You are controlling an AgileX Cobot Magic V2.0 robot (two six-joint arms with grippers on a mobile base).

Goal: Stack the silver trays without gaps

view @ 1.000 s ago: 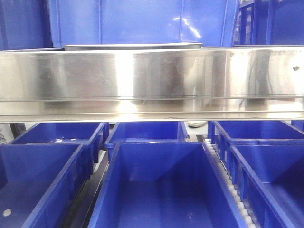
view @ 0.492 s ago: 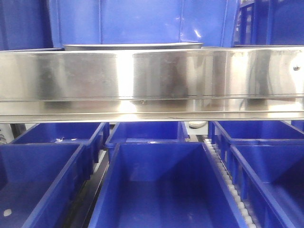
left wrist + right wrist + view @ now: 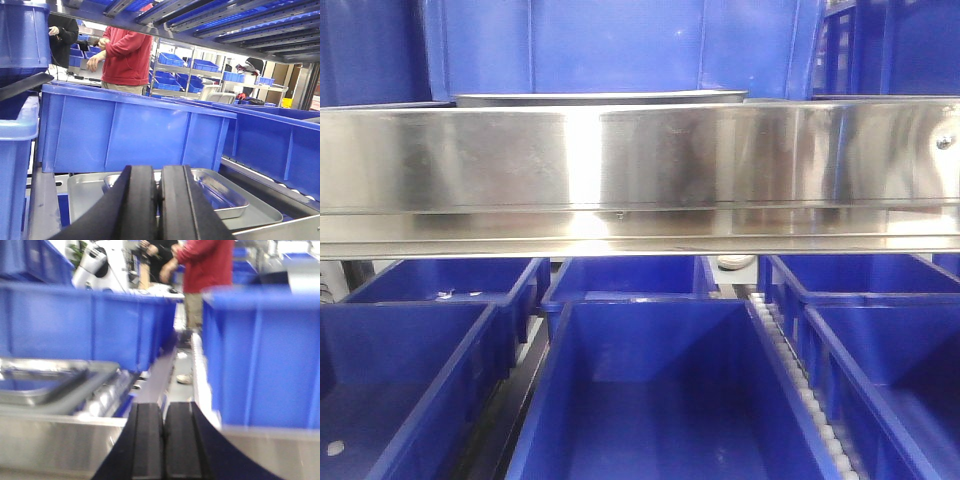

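Observation:
In the left wrist view a wide shallow silver tray (image 3: 85, 187) lies on the shelf in front of a blue bin. A smaller, deeper silver tray (image 3: 222, 192) sits inside it, toward its right side. My left gripper (image 3: 159, 192) hovers over their near edge, shut, with nothing between its black pads. In the front view only one tray rim (image 3: 600, 98) shows above the steel band. The right wrist view is blurred; a silver tray (image 3: 55, 382) shows at its left. My right gripper (image 3: 163, 440) is shut and empty, to the right of that tray.
A long brushed-steel band (image 3: 640, 170) with a screw head (image 3: 943, 143) spans the front view. Open blue bins (image 3: 655, 390) fill the level below it. Large blue bins (image 3: 130, 132) stand behind the trays, another (image 3: 265, 355) at the right. A person in red (image 3: 127, 55) stands behind.
Nothing has visibly moved in the front view; only the reflections on the right part of the steel band shift a little.

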